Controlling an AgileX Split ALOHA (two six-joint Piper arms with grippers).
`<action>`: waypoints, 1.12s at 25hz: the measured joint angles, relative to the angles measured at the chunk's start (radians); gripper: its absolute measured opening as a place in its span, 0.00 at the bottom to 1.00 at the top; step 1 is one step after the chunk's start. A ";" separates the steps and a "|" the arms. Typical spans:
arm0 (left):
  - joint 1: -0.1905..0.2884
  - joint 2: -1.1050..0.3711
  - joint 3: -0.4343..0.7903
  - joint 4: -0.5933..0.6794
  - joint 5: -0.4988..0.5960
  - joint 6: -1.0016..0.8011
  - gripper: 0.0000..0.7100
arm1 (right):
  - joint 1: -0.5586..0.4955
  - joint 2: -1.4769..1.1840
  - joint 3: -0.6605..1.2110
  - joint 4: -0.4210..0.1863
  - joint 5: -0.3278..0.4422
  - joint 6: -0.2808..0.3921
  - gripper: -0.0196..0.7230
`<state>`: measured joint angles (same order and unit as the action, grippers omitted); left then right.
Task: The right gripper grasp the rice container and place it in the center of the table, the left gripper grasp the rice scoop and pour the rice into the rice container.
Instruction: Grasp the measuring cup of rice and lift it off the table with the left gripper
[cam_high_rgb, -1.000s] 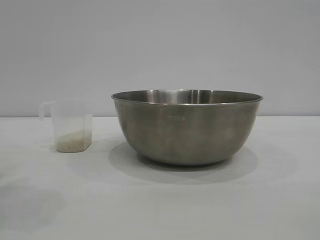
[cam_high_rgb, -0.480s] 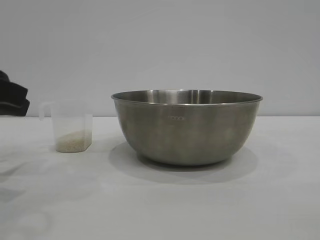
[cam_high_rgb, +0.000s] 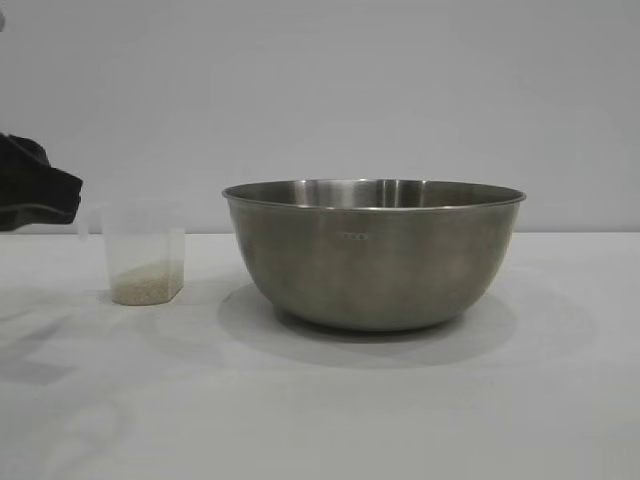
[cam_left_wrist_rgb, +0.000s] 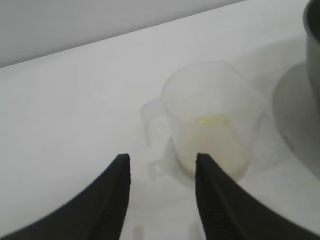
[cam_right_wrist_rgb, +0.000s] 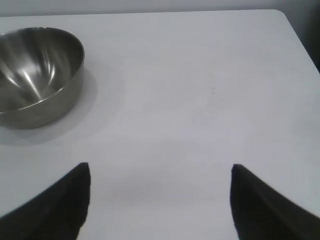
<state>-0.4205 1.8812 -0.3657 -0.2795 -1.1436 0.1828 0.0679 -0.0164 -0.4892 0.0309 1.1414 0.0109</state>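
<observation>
Scoop (cam_high_rgb: 146, 252) upright on table (cam_high_rgb: 320, 400), rice (cam_high_rgb: 147, 283) low inside, just ahead of left claw (cam_left_wrist_rgb: 161, 175); claw released, fingers (cam_left_wrist_rgb: 119, 180) apart, handle facing the gap, nothing touched. Steel bowl (cam_high_rgb: 373, 255) beside scoop, farther from that claw, resting mid-table. Right claw (cam_right_wrist_rgb: 160, 172) spread wide over bare table, bowl well ahead and off to one side.

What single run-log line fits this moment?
left claw: open, nearing rice scoop | right claw: open, idle | steel bowl: centered
</observation>
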 joint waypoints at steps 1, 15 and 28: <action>0.000 0.000 -0.002 -0.002 0.000 0.000 0.64 | 0.000 0.000 0.000 0.000 0.000 0.000 0.74; 0.026 0.059 -0.032 -0.001 -0.001 0.016 0.56 | 0.000 0.000 0.000 0.000 0.000 0.000 0.74; 0.026 0.150 -0.117 0.014 -0.001 0.031 0.56 | 0.000 0.000 0.000 0.000 0.000 0.000 0.74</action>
<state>-0.3945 2.0312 -0.4824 -0.2654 -1.1443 0.2138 0.0679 -0.0164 -0.4892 0.0309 1.1414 0.0109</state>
